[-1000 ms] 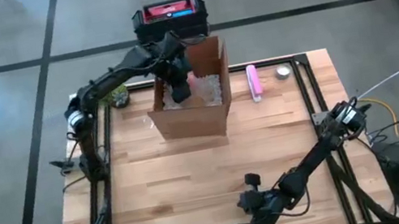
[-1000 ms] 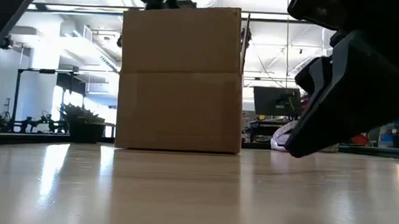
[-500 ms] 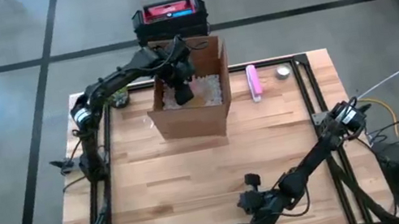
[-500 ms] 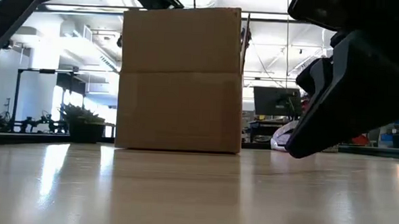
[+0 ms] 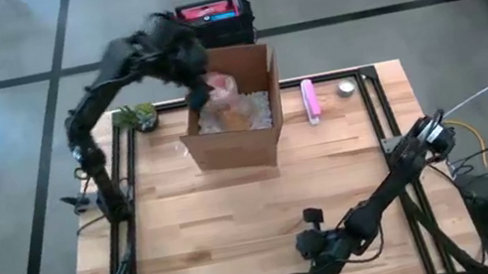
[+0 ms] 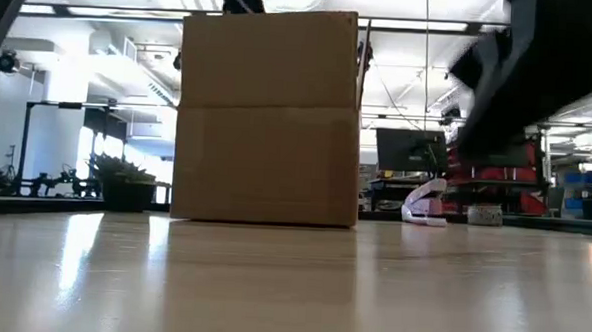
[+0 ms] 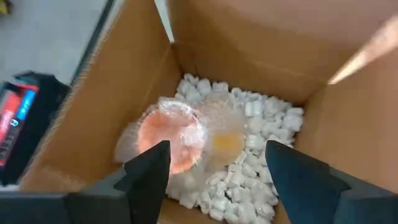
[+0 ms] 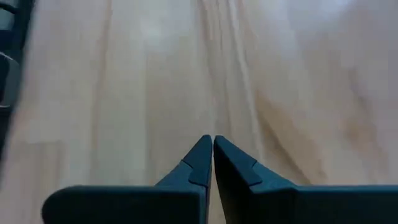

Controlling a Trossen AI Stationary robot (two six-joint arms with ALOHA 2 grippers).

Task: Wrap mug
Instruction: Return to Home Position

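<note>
1. The brown cardboard box (image 5: 231, 109) stands upright on the wooden worktop (image 5: 238, 219), toward its far side, with its top open.
2. The mug (image 7: 171, 134), orange and covered in clear bubble wrap (image 7: 217, 121), lies inside the box on a bed of white packing peanuts (image 7: 252, 165). In the high view it sits toward the box's left wall.
3. The left end effector (image 7: 221, 180) hangs above the open box, over its left edge. Its fingers (image 7: 149, 177) are spread wide and hold nothing; it is clear of the mug.
4. The right end effector (image 8: 212, 146) is low over bare worktop near the front edge, well apart from the box. Its fingertips meet with nothing between them.
5. A pink object (image 5: 311, 100) lies on the worktop just beside the box's right side.
6. A small potted plant (image 5: 142, 116) stands at the far left corner.
7. A black-and-red case (image 5: 213, 16) sits on the floor beyond the worktop.
</note>
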